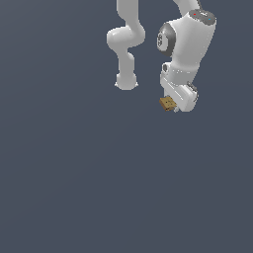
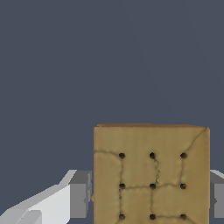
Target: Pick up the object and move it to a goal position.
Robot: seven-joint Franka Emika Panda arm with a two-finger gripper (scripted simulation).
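Note:
The object [image 1: 168, 103] is a small tan-brown block with dark dots, sticking out from the tip of the white arm in the exterior view. The gripper [image 1: 172, 105] is shut on it. In the wrist view the object [image 2: 151, 175] fills the lower middle, showing a grid of dark holes and crack lines. A grey finger [image 2: 80, 194] presses against one side of it and the other finger [image 2: 217, 197] shows at the frame edge on the opposite side. No goal marker shows in either view.
The white arm [image 1: 185, 47] bends down from the top of the exterior view, with its base link [image 1: 126, 81] behind it toward the exterior view's left. A plain dark grey-blue surface [image 1: 99, 188] fills the remaining area.

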